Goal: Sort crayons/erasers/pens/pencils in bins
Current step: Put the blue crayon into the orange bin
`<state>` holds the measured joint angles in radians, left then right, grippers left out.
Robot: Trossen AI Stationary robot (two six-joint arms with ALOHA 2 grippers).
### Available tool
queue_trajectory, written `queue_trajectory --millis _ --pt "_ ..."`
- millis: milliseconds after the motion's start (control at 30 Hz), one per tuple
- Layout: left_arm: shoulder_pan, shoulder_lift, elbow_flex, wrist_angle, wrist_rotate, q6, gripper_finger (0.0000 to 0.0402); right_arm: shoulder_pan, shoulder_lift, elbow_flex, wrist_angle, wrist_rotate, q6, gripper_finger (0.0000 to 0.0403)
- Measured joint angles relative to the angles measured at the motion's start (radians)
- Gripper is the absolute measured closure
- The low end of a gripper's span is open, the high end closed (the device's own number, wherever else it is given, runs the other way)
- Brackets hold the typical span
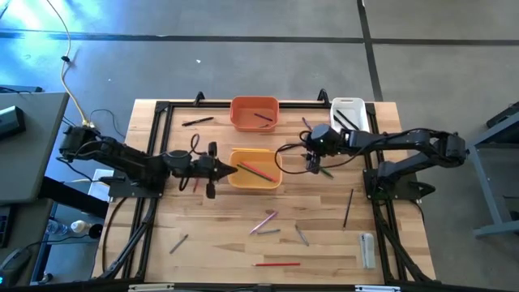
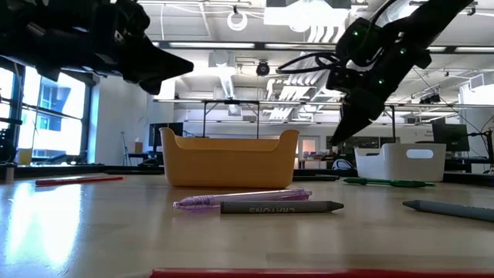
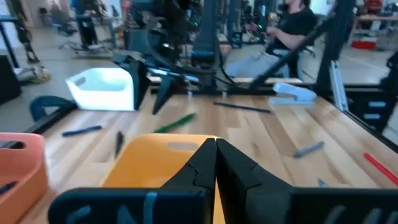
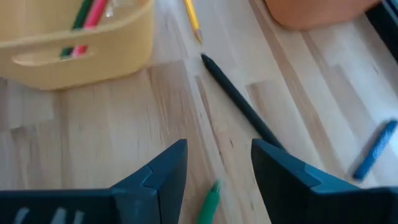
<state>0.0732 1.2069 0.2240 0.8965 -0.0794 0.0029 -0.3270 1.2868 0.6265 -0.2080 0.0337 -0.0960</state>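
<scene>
The yellow bin (image 1: 255, 169) stands mid-table with a green and a pink stick in it (image 4: 84, 15). The orange bin (image 1: 255, 113) and the white bin (image 1: 347, 112) stand at the far edge. My left gripper (image 1: 231, 169) is shut and empty, level, above the yellow bin's left rim (image 3: 155, 155). My right gripper (image 4: 219, 168) hangs open, slanting down, to the right of the yellow bin and above a green pen (image 4: 208, 205) lying on the table. A black pen (image 4: 239, 102), a yellow pencil (image 4: 193, 18) and a blue crayon (image 4: 373, 152) lie just beyond it.
Loose sticks lie across the near half: a pink and a grey one (image 1: 263, 221), a red one (image 1: 276, 264), grey ones (image 1: 178, 243), a black pencil (image 1: 348, 208), and a black pen (image 1: 197, 121) at the far left. A white stapler-like object (image 1: 367, 249) sits near right.
</scene>
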Motion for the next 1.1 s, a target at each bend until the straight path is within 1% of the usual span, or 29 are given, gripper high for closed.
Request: queue_trajectory --millis 100,233,333,433,567,733,867,1000,1100 --pt "0.020 -0.028 -0.021 0.009 -0.001 -0.016 0.0401 0.000 0.029 0.043 -0.022 -0.002 -0.042 0.0231" --pt "0.021 -0.032 -0.039 0.029 -0.016 -0.019 0.0401 -0.005 0.074 0.094 -0.051 -0.014 -0.116 0.0231" --pt "0.021 -0.032 -0.040 0.042 -0.020 -0.017 0.0402 -0.022 0.120 0.150 -0.092 -0.060 -0.152 0.0231" --pt "0.028 -0.032 -0.040 0.042 -0.022 -0.015 0.0401 -0.034 0.181 0.216 -0.166 -0.081 -0.169 0.0235" --pt "0.045 -0.032 -0.040 0.039 -0.023 -0.014 0.0401 -0.045 0.273 0.302 -0.260 -0.085 -0.239 0.0250" --pt "0.063 -0.032 -0.040 0.035 -0.033 -0.037 0.0401 -0.070 0.362 0.418 -0.431 -0.106 -0.272 0.0264" --pt "0.073 -0.032 -0.040 0.035 -0.038 -0.052 0.0401 -0.101 0.386 0.439 -0.436 -0.101 -0.307 0.0265" --pt "0.083 -0.032 -0.040 0.035 -0.045 -0.062 0.0401 -0.136 0.391 0.439 -0.431 -0.060 -0.336 0.0265" --pt "0.085 -0.032 -0.040 0.035 -0.045 -0.070 0.0401 -0.156 0.391 0.439 -0.421 -0.052 -0.373 0.0265"
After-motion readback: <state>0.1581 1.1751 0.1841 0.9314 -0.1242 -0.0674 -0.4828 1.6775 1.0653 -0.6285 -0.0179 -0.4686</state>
